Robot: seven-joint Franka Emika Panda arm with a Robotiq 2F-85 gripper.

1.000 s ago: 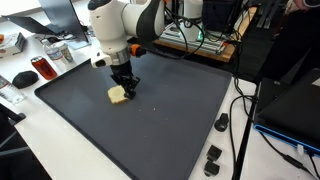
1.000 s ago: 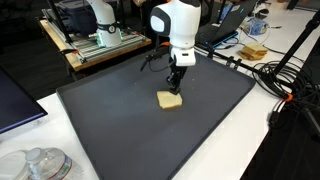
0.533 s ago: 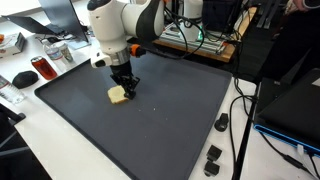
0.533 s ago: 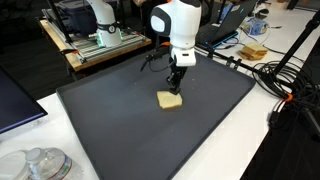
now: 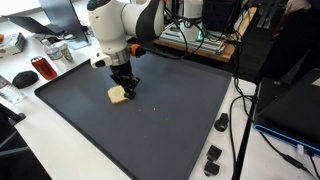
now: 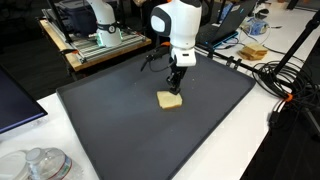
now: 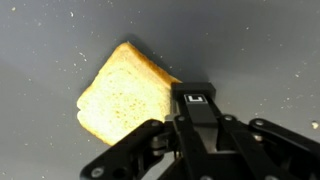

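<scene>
Bread lies flat on the dark mat, toward the mat's far part in an exterior view; seen also at and. Pale slice, one edge crusted.

Gripper hangs just above the mat at the bread's edge, fingers pointing down; also at. Wrist view: the gripper body covers the slice's lower right corner. Fingertips are out of sight there; the claw is clenched; cannot tell whether it touches the bread.

Containers: a dark red can stands on the white table beside the mat, contents not visible. Glass lids sit on the table's near corner.
</scene>
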